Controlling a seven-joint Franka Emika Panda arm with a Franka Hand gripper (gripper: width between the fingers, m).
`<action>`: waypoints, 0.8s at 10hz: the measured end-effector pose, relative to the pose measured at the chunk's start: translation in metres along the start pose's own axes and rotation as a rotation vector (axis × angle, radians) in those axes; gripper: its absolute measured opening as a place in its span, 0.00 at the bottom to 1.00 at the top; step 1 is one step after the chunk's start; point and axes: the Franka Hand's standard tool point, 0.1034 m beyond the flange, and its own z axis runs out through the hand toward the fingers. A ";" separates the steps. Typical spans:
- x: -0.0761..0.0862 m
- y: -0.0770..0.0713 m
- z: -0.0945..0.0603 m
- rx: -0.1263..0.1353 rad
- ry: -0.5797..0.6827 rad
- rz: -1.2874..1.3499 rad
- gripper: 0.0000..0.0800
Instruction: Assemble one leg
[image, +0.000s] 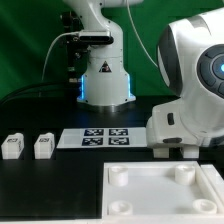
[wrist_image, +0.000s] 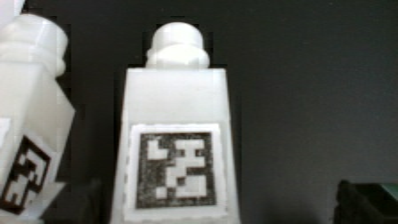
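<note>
- Far toward the exterior view's left, well apart from the gripper (image: 172, 146), two small chunky white plastic peg-like blocks sit side by side on the black table (image: 60, 190): the first leg (image: 12, 147) and the second leg (image: 43, 146); each shows a black-and-white square tag, a pattern only, with no readable letters; they are too small here to judge their long axes
- Between those two and the gripper lies the thin flat white marker board (image: 100, 137), printed with several square tags
- Behind it, the white robot base (image: 103, 85) carries a dark triangular label; its writing cannot be read
- The bulky white arm (image: 195, 70) bends down at the exterior view's right, its wrist low over the table; the fingers show below it, set wide apart
- Just beside the gripper, nearer the camera, lies the large flat white square tabletop (image: 165, 190) with round corner sockets
- In the wrist view a tagged leg (wrist_image: 178, 100) faces the camera, with its rounded knob at the end away from the tag; a neighbour leg (wrist_image: 27, 100) stands just beside it, its long axis nearly parallel but slightly tilted
</note>
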 end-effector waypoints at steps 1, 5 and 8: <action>0.000 0.000 0.000 0.000 0.000 -0.001 0.70; 0.000 0.000 0.000 0.000 -0.001 -0.001 0.36; 0.000 0.000 0.000 0.000 -0.001 -0.001 0.36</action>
